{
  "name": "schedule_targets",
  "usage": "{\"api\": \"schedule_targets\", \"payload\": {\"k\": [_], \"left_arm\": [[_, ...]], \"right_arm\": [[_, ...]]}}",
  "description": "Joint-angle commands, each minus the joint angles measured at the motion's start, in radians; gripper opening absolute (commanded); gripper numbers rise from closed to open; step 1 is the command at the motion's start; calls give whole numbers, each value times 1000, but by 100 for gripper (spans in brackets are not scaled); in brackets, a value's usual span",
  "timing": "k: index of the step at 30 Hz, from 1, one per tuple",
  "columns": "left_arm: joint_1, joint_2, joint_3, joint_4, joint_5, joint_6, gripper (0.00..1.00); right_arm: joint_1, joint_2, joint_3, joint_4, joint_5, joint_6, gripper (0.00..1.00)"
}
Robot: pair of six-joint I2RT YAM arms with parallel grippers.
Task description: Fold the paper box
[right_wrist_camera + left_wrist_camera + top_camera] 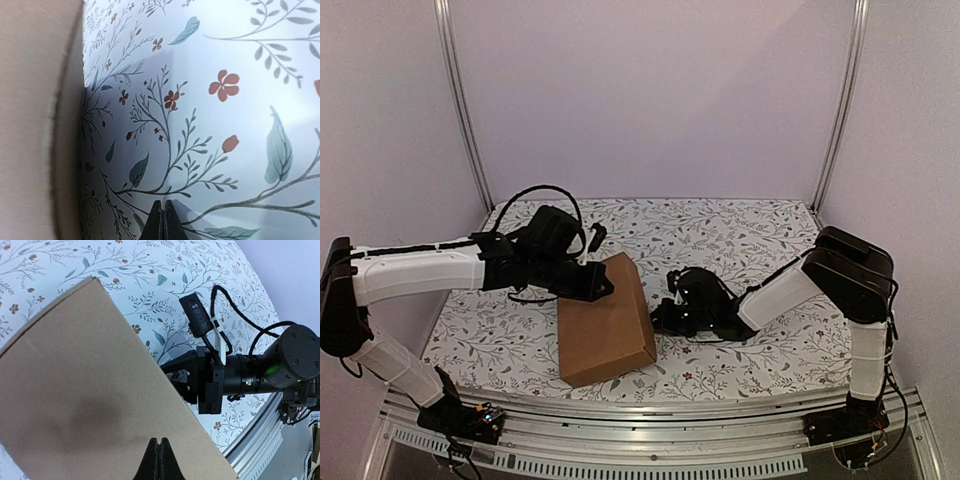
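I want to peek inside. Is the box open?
No, the box lies closed on the table, showing only its flat brown lid and nothing of its inside.

No lettering, label or number can be read in any view. A small black module [198, 315], upper centre of the left wrist view, carries faint pale marks (too small to make out).

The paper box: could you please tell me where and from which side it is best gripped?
The paper box is shallow, its top too broad to span, so probably its right long edge, from the right, jaws opened first. The shut right gripper sits beside that edge.
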Motion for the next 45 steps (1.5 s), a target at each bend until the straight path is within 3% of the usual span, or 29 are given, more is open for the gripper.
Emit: {"api": "schedule_targets", "payload": {"k": [1, 8, 16, 20, 30, 37, 45], "left_arm": [[40, -39, 25, -51, -53, 29, 0], [90, -134, 33, -143, -166, 35, 0], [177, -274, -90, -179, -271, -17, 6], [228, -282, -151, -209, -312, -55, 0], [342, -157, -328, -85, -127, -145, 0], [335, -30, -321, -13, 78, -139, 0], [315, 64, -278, 51, 177, -126, 0]], "right_arm": [[-28, -29, -65, -88, 49, -42, 0], [-62, -143, -144, -118, 102, -112, 0], [-73, -279, -107, -304, 190, -263, 0], [-73, -327, -88, -343, 159, -310, 0], [-33, -301, 10, -406, 60, -327, 0], [7, -206, 95, -404, 38, -304, 0], [13, -108, 150, -388, 33, -256, 0]]}}
